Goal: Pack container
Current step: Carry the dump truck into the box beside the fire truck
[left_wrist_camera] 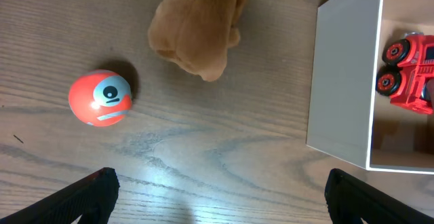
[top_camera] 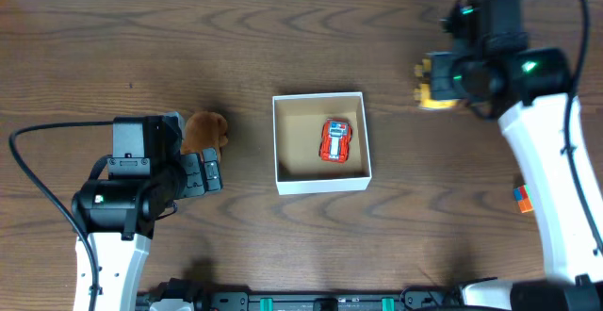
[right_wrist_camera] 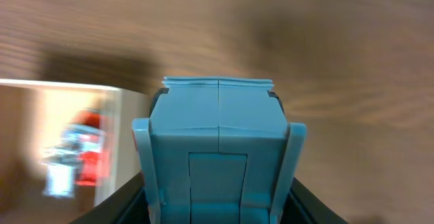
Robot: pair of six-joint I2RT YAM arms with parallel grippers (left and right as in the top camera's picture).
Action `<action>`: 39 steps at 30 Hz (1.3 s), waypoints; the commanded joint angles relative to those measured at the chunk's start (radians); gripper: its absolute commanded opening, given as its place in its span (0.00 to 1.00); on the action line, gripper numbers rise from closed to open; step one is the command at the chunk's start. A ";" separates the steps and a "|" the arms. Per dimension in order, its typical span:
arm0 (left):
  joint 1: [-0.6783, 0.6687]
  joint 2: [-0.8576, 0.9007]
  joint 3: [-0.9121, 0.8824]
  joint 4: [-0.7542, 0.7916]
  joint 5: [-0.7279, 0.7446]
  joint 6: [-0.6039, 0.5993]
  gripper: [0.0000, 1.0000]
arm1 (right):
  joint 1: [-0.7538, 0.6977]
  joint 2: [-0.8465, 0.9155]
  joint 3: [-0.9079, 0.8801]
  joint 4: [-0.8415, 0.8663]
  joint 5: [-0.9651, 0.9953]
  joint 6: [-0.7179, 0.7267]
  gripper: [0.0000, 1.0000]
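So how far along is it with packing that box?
One down: a red toy car already lies in the container. In hand: the right gripper is shut on a blocky yellow and light-blue toy, off to its side, not over it. Still to go: the brown plush toy and the orange ball sit on the table by the open left gripper, plus a small orange-and-blue piece further off.

Container (top_camera: 325,183): white walls, tan-brown floor. Toy car (top_camera: 334,140): red, white markings. Plush (top_camera: 204,130): brown. Ball (left_wrist_camera: 100,97): orange-red, grey eye patch. Block (right_wrist_camera: 218,149): yellow and pale teal-blue. Worktop (top_camera: 188,47): dark brown wood grain.
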 commanded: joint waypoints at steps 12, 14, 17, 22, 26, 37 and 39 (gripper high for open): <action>-0.001 0.002 0.016 -0.003 0.010 -0.002 0.98 | 0.478 0.077 0.004 0.180 0.068 0.477 0.01; -0.001 0.002 0.016 -0.003 0.010 -0.002 0.98 | 0.510 0.109 0.004 0.174 0.093 0.527 0.01; -0.001 0.002 0.016 -0.003 0.010 -0.002 0.98 | 0.545 0.163 0.004 0.172 0.105 0.577 0.01; -0.001 0.002 0.016 -0.003 0.010 -0.002 0.98 | 0.563 0.253 0.004 0.125 0.112 0.688 0.01; -0.001 0.002 0.016 -0.003 0.010 -0.002 0.98 | 0.562 0.322 0.004 0.096 0.113 0.730 0.01; -0.001 0.002 0.016 -0.003 0.010 -0.002 0.98 | 0.547 0.437 0.004 0.119 0.113 0.690 0.17; -0.001 0.002 0.016 -0.003 0.010 -0.002 0.98 | 0.540 0.438 0.004 0.138 0.113 0.668 0.19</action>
